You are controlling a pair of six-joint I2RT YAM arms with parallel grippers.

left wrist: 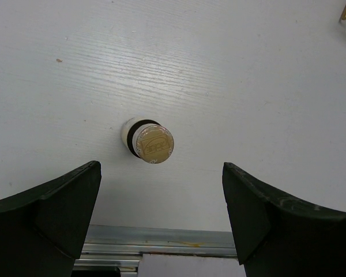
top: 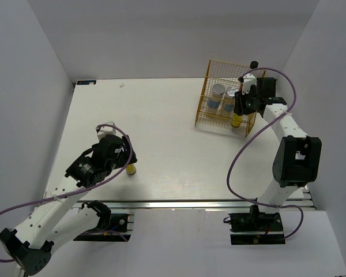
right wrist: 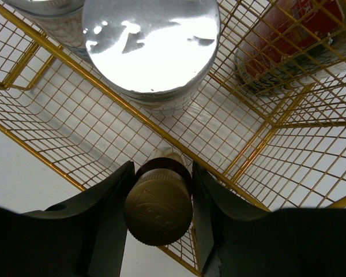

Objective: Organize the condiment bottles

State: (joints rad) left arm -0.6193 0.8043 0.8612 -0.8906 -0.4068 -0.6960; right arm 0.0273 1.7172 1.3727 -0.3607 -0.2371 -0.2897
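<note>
A yellow wire rack (top: 210, 115) stands at the far right and holds two white silver-topped cylinders (top: 218, 94), (top: 229, 99). My right gripper (top: 240, 105) is shut on a tiny yellow tan-capped bottle (right wrist: 158, 208), holding it upright in the rack's near right part. One silver top (right wrist: 151, 46) shows large at the top of the right wrist view, with the red-labelled amber bottle (right wrist: 288, 40) at upper right; its black cap (top: 254, 64) shows above the rack. The other tiny bottle (top: 131, 169) stands near the front edge. My left gripper (left wrist: 160, 170) hovers open just short of it (left wrist: 153, 144).
The rack's gold wires (right wrist: 127, 107) run close around the held bottle. The table's metal front rail (left wrist: 161, 236) lies on the near side of my left gripper. White walls close in the table on the left, back and right.
</note>
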